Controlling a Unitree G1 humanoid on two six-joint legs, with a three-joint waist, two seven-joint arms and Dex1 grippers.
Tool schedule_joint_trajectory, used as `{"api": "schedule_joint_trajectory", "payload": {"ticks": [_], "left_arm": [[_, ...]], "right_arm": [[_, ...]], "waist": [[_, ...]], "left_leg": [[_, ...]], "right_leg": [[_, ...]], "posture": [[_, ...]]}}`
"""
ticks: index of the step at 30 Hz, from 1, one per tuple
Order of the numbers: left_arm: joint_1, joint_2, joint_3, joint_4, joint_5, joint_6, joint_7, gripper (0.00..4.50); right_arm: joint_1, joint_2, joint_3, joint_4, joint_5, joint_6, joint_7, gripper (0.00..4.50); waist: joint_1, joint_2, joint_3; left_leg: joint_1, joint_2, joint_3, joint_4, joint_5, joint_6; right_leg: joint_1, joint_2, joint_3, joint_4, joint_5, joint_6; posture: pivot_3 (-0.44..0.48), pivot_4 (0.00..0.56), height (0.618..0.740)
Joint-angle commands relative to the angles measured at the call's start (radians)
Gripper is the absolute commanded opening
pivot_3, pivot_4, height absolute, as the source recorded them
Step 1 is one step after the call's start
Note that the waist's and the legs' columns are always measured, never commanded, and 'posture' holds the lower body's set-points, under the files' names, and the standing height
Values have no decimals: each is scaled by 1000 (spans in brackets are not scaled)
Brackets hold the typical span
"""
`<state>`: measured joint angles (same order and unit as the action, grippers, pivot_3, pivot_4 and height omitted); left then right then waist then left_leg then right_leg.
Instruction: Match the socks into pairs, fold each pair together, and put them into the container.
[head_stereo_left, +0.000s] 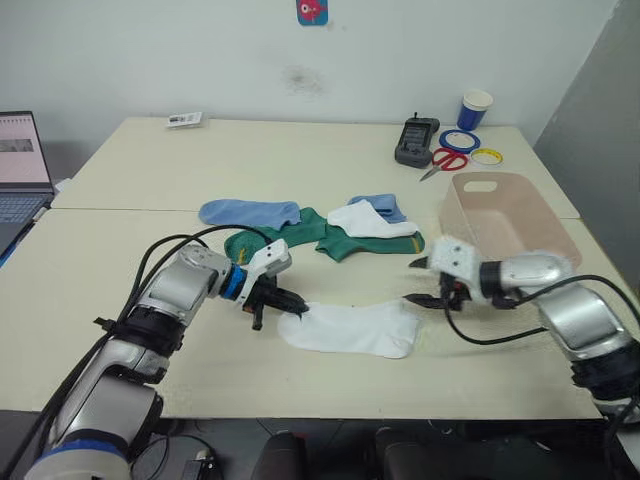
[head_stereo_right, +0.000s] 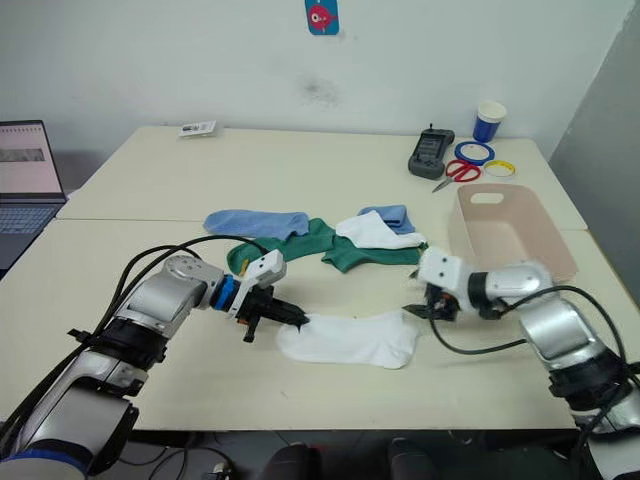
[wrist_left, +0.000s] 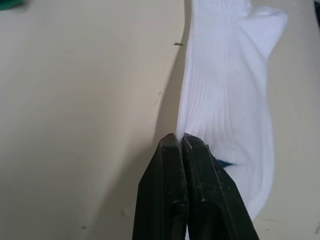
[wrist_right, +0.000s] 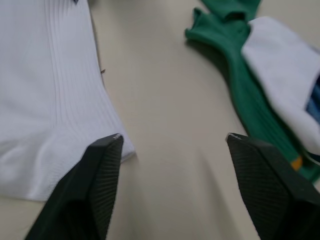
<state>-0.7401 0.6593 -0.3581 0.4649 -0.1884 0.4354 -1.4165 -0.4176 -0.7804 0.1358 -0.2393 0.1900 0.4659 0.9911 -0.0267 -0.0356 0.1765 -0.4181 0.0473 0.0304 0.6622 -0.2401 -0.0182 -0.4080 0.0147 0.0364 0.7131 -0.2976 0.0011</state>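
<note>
A ribbed white sock (head_stereo_left: 352, 329) lies flat near the front edge of the pale, matte surface (head_stereo_left: 300, 150), its knit lines running lengthwise in the left wrist view. The left hand (head_stereo_left: 290, 300) has its 2 black fingers pressed together on the cuff edge of that sock, pinching the fabric. The right hand (head_stereo_left: 423, 283) hovers just off the sock's other end with its 2 textured black fingers spread wide apart and holding nothing.

Toward the middle of the surface lie the other socks: a soft light blue sock (head_stereo_left: 249, 212) stretched out flat, 2 dark green socks (head_stereo_left: 300, 238) partly overlapping, one showing a yellow stripe (head_stereo_left: 411, 244) at the cuff, a second white sock (head_stereo_left: 368, 221) lying over the green ones, and a second light blue sock (head_stereo_left: 381, 206) tucked under the white one.

The container (head_stereo_left: 505, 222), a smooth pale beige-pink plastic tub with rounded corners and a slot handle at its far end, stands near the right edge.

At the far right corner are a blue-and-white paper cup (head_stereo_left: 475, 109), tape rings (head_stereo_left: 459, 140), red-handled scissors (head_stereo_left: 445, 160) and a dark handheld device (head_stereo_left: 416, 139). An open laptop (head_stereo_left: 22, 170) sits beyond the left edge. No writing is readable.
</note>
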Motion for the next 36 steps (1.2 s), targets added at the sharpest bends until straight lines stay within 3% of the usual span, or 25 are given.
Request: {"api": "schedule_joint_trajectory", "payload": {"ticks": [1,4,7,18,22,31,34,36], "left_arm": [[-19,-8,11,26,26,-55,-18,0],[-20,-7,24,37,33,-64,-23,0],[-15,-1,52,24,14,-64,-29,604],[12,96,260,-29,-104,179,35,4067],[118,106,287,-147,-138,242,59,4067],[270,46,263,-295,-119,157,157,4067],[317,60,238,-330,-109,146,154,3522],[327,60,233,-337,-110,146,159,2893]], "right_arm": [[79,26,-96,-158,88,64,-54,4480],[174,68,-124,-276,123,134,-131,4480],[275,108,-124,-386,151,202,-201,4500],[407,166,-137,-518,170,282,-352,4500],[439,191,-129,-507,149,285,-408,4500],[499,201,-54,-438,62,236,-471,4500],[500,227,1,-377,22,210,-501,4500],[499,239,16,-353,9,195,-506,4500]], "waist": [[-3,0,0],[-6,0,0],[-5,0,0],[-6,0,0],[-6,0,0],[-5,-1,-1],[-7,-1,-1],[-6,-1,-2]], "left_leg": [[0,0,0,0,0,0],[1,0,0,0,0,0],[2,1,-1,0,0,0],[2,1,-1,0,0,0],[2,2,-1,0,0,0],[2,2,0,0,0,0],[3,2,0,0,0,0],[3,2,0,0,0,0]], "right_leg": [[0,0,0,0,0,0],[0,0,0,1,-1,1],[0,0,0,2,-2,3],[0,0,0,2,-2,4],[0,0,0,2,-2,4],[1,-3,1,2,-2,4],[1,-2,2,1,-2,4],[1,-2,1,2,-2,4]], "posture": [[0,150,732],[0,150,732],[0,150,732],[0,150,732],[0,150,732],[0,150,732],[0,150,732],[0,150,732]]}}
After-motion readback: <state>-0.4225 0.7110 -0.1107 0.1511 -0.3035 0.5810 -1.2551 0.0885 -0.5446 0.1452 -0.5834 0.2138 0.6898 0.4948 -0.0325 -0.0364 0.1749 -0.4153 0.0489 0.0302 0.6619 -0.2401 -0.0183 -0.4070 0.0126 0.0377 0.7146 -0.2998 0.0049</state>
